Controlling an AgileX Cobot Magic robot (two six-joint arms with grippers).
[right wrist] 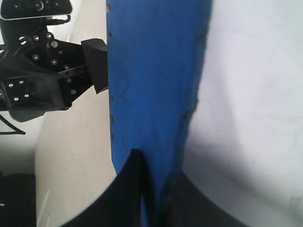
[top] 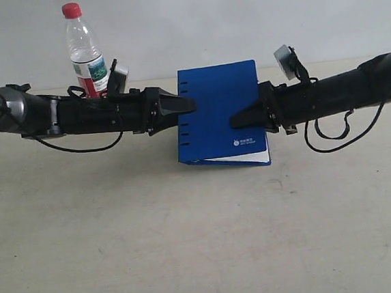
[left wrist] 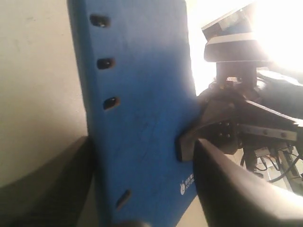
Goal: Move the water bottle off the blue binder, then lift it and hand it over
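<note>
The blue binder (top: 218, 96) is held up off the table, tilted, its slotted spine toward my left arm and white pages showing at its lower corner. My right gripper (top: 238, 121) is shut on its cover edge; in the right wrist view (right wrist: 156, 163) the two dark fingers pinch the blue binder (right wrist: 151, 71). My left gripper (top: 190, 104) reaches the spine edge and stands open (left wrist: 142, 142), its fingers spread on either side of the blue binder (left wrist: 142, 85). The water bottle (top: 86, 56), clear with a red cap, stands upright at the back left behind my left arm.
The beige table (top: 190, 243) runs to a pale wall behind. Black cables hang under the left arm (top: 79, 146) and the right arm (top: 329, 142). The two grippers face each other closely across the binder.
</note>
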